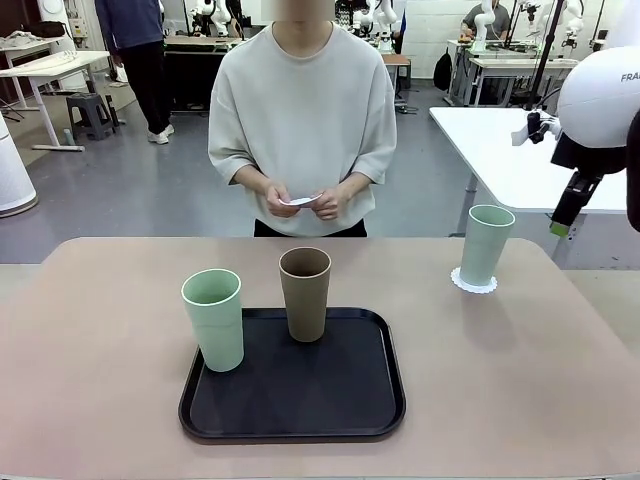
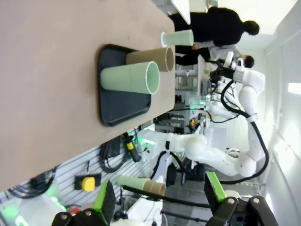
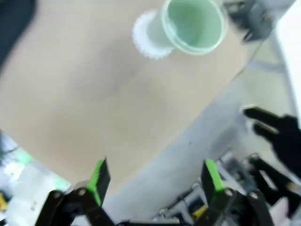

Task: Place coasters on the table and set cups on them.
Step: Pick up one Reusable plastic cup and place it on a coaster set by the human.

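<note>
We count one of three settings done: a mint cup (image 1: 486, 243) stands on its coaster (image 1: 473, 283) on the tabletop (image 1: 100, 380), well to the right of the black tray (image 1: 300, 395). The other mint cup (image 1: 213, 320) and the brown cup (image 1: 304, 293) stand on that tray, awaiting coasters. Beyond the tray, the person's hands (image 1: 278, 198) hold a second coaster (image 1: 301, 200). Our left claw (image 2: 160, 195) and right claw (image 3: 155, 181) both gape apart, holding nothing.

Black rounded tray (image 1: 300, 405) front and centre; white side table (image 1: 495, 155) far right
</note>
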Controlling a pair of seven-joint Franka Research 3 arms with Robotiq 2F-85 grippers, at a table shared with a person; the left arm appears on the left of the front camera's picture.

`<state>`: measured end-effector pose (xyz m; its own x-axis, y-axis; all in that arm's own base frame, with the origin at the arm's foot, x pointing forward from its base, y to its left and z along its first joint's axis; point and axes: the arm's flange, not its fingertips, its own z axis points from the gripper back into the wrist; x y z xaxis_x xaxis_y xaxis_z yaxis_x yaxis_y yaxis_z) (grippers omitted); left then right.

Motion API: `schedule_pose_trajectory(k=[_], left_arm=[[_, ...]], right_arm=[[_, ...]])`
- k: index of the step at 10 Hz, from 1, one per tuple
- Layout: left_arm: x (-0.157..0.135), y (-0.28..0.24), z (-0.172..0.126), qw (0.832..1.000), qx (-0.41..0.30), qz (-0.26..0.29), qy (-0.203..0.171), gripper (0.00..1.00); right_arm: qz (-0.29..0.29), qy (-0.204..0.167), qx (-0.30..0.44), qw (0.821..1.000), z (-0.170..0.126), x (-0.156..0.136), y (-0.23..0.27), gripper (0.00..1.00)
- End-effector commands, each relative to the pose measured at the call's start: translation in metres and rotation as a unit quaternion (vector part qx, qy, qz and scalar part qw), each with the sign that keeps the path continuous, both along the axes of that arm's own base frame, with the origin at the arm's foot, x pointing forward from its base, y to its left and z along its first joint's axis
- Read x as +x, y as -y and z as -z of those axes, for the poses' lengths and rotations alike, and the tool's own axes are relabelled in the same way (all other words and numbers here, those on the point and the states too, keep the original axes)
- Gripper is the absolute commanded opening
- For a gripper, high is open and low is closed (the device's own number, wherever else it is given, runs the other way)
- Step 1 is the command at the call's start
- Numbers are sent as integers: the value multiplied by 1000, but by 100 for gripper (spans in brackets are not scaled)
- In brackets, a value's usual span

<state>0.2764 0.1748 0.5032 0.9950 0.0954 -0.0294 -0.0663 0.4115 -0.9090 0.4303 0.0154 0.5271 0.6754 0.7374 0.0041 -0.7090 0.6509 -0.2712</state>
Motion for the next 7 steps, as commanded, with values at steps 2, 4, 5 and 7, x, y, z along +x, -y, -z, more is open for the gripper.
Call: schedule_pose_trajectory(k=[2,4,5,7], left_arm=[[-1,0,-2,1000,-6,-3,3,100],[-1,0,-2,1000,-6,-3,3,100],[-1,0,-2,1000,-6,-3,3,100],[-1,0,-2,1000,-6,-3,3,100]], right_arm=[[-59,-107,33,992,-22,-14,-27,100],[-62,-46,111,991,-30,11,-22,100],[-51,-15,155,987,-27,23,-16,100],[-50,-45,101,993,-35,4,-25,100]])
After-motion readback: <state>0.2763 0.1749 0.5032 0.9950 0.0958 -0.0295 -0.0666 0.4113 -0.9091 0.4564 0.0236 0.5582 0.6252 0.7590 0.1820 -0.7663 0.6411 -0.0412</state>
